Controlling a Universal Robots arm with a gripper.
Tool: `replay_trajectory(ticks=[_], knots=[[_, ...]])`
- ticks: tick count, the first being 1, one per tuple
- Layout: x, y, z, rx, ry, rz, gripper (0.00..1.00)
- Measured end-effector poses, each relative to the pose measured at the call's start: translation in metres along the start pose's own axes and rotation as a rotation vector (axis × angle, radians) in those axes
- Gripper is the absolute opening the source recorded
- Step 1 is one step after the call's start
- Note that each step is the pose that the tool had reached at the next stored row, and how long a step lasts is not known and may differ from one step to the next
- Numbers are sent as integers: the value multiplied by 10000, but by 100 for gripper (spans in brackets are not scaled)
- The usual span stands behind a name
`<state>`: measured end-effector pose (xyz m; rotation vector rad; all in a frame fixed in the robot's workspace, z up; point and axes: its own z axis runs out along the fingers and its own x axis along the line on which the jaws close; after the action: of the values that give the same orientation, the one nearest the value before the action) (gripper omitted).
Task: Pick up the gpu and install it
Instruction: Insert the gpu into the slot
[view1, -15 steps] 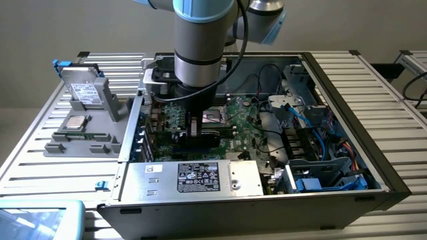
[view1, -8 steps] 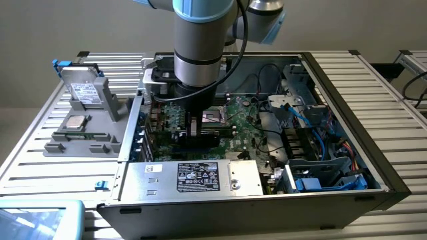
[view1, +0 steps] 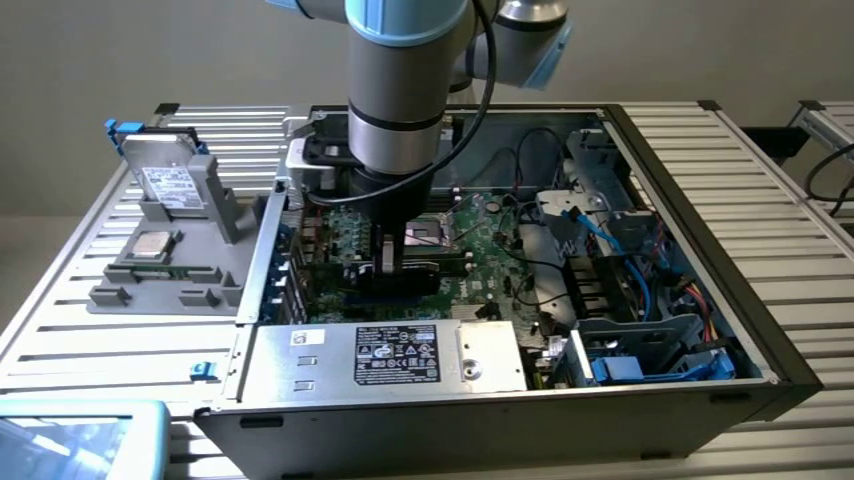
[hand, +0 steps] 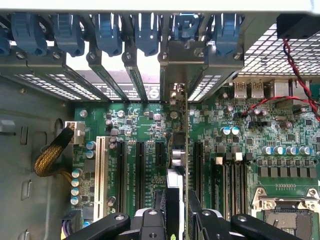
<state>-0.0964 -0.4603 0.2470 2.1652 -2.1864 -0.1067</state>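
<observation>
One gpu (hand: 181, 165) edge-on, thin green board with silver bracket, lower centre of frame | gripper (hand: 176, 220) fingers clenched on gpu | standing over motherboard (hand: 240, 145) slots

Exterior view: illumination is even and diffuse, apparently from overhead, with a cool cast. The ribbed table (view1: 80, 330) reads bright, without hard shadows. The interior of the computer case (view1: 694, 330) is darker, and the arm (view1: 400, 90) shades the motherboard (view1: 494, 250) below it. Overall rendering is soft, with fine print on the power supply label (view1: 395, 355) illegible. Wrist view: board detail is crisp at centre. Light through the rear slot openings (hand: 82, 62) is blown out to white. The gripper (hand: 177, 220) at the frame edge is dark and slightly blurred.
</observation>
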Motion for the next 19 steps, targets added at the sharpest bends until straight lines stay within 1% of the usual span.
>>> replay_trajectory(ticks=[9, 19], knots=[[-1, 1, 1, 2, 0, 7, 28], [-3, 1, 6, 4, -11, 135, 28]])
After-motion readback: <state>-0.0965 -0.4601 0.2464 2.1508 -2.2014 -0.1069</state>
